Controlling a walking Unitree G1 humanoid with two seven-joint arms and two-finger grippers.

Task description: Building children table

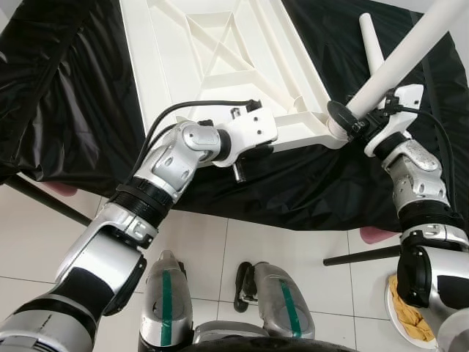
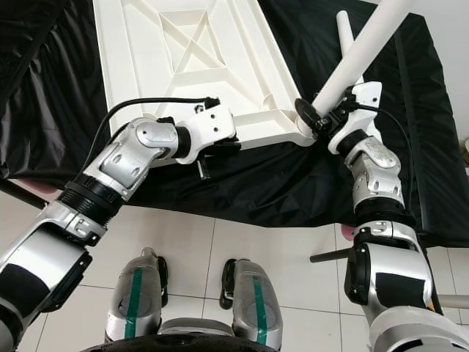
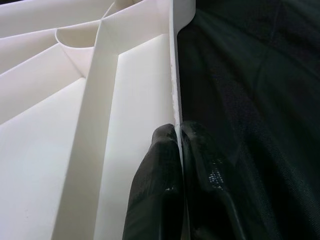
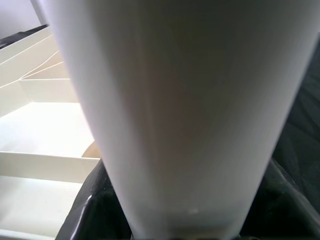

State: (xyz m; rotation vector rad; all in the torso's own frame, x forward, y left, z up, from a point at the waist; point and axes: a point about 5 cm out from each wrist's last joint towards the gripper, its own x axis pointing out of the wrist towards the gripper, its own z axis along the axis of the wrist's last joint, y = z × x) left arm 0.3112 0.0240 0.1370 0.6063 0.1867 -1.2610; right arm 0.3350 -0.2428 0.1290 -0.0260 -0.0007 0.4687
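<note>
Black sheeting [image 1: 66,81] covered the raised work surface, with pale floor tiles [image 1: 212,249] below it and the robot's own legs at the bottom of the head views. On the sheeting lay the white tabletop [image 1: 212,59], upside down, its ribbed underside facing up; it looked like stiff moulded plastic, probably light, smooth enough to slide on the sheet, and best held by its thin rim. The left gripper [image 3: 177,165] did just that, its two black fingers [image 3: 155,190] closed on the near edge wall, one inside and one outside. At the near right corner the right gripper [image 1: 359,121] was clamped around a white table leg [image 1: 410,51], a rigid, slick tube tilted up and away, its lower end at the corner socket [image 1: 333,132]. Whether that end was seated I could not tell, since the gripper covered the joint. A second leg [image 1: 371,44] lay on the sheeting beyond, partly hidden, and the tabletop's far end was cut off.
</note>
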